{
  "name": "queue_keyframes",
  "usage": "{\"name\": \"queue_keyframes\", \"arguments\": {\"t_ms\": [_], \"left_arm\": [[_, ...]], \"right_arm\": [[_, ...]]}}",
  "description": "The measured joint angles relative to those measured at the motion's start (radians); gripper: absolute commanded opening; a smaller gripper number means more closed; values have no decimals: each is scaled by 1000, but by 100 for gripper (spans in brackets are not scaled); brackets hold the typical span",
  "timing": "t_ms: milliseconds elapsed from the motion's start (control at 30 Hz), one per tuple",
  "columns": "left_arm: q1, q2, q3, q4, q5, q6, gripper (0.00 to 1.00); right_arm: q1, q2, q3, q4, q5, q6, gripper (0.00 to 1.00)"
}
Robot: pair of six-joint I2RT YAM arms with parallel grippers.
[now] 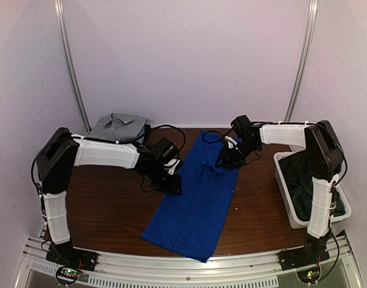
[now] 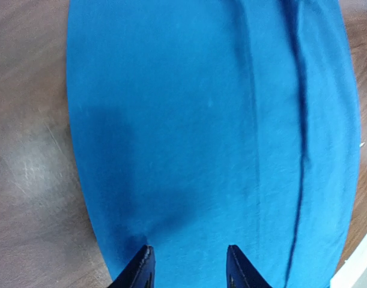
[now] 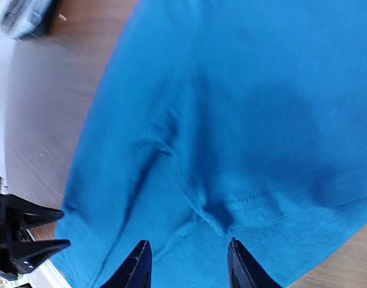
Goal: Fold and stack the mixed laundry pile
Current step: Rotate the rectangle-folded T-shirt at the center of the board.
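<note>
A royal-blue piece (image 1: 195, 198) lies spread out lengthwise on the brown table, running from the back centre toward the front edge. My left gripper (image 1: 172, 182) is over its left edge; in the left wrist view it (image 2: 189, 249) stands open just above the smooth blue cloth (image 2: 213, 132), nothing between its fingers. My right gripper (image 1: 229, 157) is at the cloth's far right part. The right wrist view shows it (image 3: 186, 243) open over a creased, stitched area of the blue cloth (image 3: 231, 120). A folded light grey shirt (image 1: 117, 127) lies at the back left.
A white plastic bin (image 1: 283, 180) stands at the right with a dark green-black piece (image 1: 300, 189) inside; the table's front rail shows in the left wrist view. Bare brown table (image 1: 105, 204) lies left of the blue cloth. Black pointed parts of the other arm (image 3: 27, 237) show at the right wrist view's left edge.
</note>
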Motion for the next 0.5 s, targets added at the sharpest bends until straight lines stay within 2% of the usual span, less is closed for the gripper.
{"name": "queue_keyframes", "arguments": {"t_ms": [100, 200, 333, 500], "left_arm": [[-2, 8, -39, 5, -2, 0, 40], [-8, -3, -94, 42, 2, -4, 40], [-33, -44, -172, 104, 4, -31, 40], [-51, -62, -219, 186, 23, -95, 40]], "right_arm": [[4, 55, -28, 2, 11, 7, 43], [-6, 128, 16, -1, 8, 2, 43], [-14, 227, 162, -7, 18, -14, 43], [-9, 410, 453, -33, 6, -42, 43]]}}
